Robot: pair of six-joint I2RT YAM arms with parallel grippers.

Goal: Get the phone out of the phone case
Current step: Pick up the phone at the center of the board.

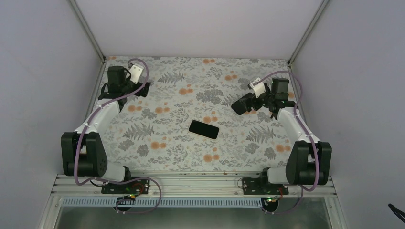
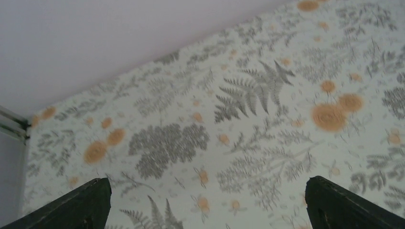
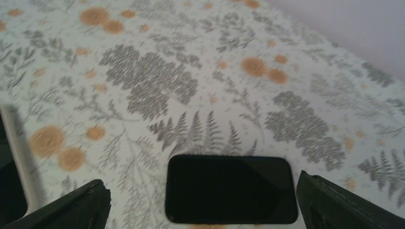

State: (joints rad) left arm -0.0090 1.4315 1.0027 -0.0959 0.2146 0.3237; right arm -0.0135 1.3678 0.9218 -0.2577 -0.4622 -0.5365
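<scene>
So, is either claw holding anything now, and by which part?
Nothing is held. The left claw and right claw are open; the phone lies free on the table.

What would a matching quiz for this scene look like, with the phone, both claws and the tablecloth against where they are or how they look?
Things:
1. phone
2. left claw
3. right claw
4. tablecloth

Descriptions:
A. open, at the far left
B. grey ferns and orange blooms
C. black, lying flat in the middle
D. open, at the far right

Pairs: 1-C, 2-A, 3-D, 4-B.
</scene>
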